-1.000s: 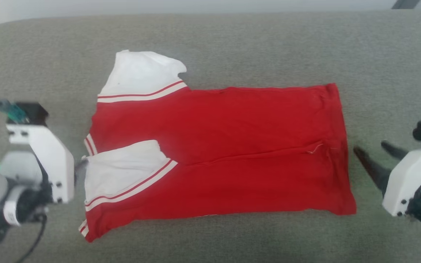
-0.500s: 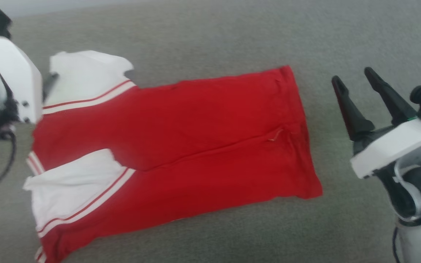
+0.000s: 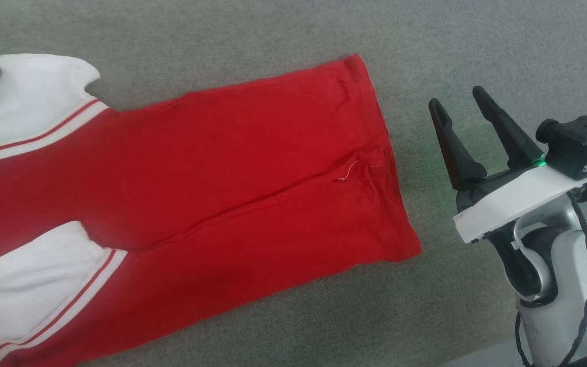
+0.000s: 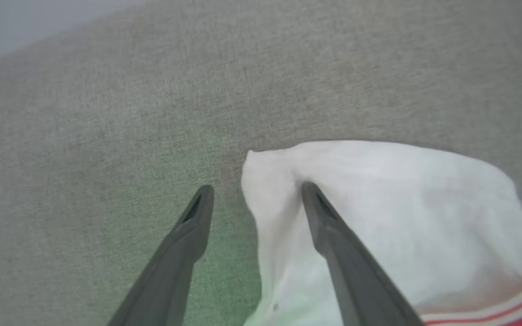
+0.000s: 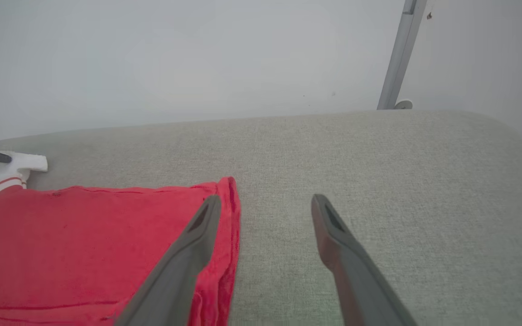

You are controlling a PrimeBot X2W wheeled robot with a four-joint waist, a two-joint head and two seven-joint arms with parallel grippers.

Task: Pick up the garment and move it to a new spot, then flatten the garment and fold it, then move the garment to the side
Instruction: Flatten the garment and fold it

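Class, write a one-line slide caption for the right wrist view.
Open right gripper poised at the hem of the red garment lying on a grey fabric surface.

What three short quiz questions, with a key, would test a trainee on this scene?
1. True or false: the right gripper is shut on the garment.
2. The open fingers of the left gripper straddle the edge of which part? A) collar B) sleeve C) number
3. Fill in: the right gripper is beside the garment's red ___.
Key: 1 false, it is open and empty; 2 B; 3 hem.
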